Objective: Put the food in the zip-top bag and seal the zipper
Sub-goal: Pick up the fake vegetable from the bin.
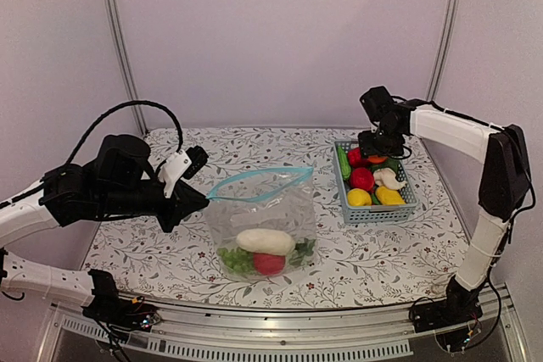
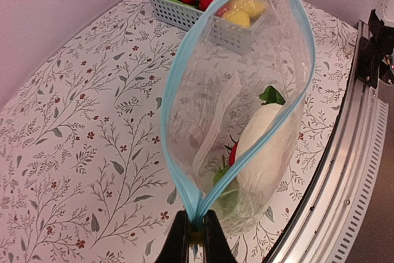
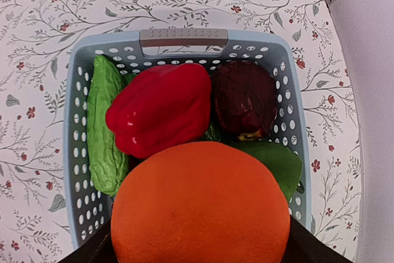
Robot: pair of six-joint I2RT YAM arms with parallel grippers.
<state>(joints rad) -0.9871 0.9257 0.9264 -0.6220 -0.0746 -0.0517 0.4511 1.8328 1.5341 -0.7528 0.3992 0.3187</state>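
Note:
The zip-top bag (image 1: 263, 218) stands open on the table with a white radish (image 1: 265, 241), a red tomato (image 1: 269, 264) and a green bunch (image 1: 235, 258) inside. My left gripper (image 2: 196, 232) is shut on the near end of the light blue zipper (image 2: 172, 90) and holds the mouth up and apart. Over the basket (image 1: 377, 214), my right gripper (image 3: 198, 247) has its fingers against both sides of the round orange (image 3: 200, 207). In the top view this gripper (image 1: 379, 154) sits low at the basket's far end.
The blue mesh basket (image 3: 181, 35) also holds a red pepper (image 3: 163, 109), a dark red fruit (image 3: 245, 97), a green vegetable (image 3: 104, 127), and yellow and white pieces (image 1: 386, 192). A metal rail (image 2: 345, 152) runs along the table's near edge.

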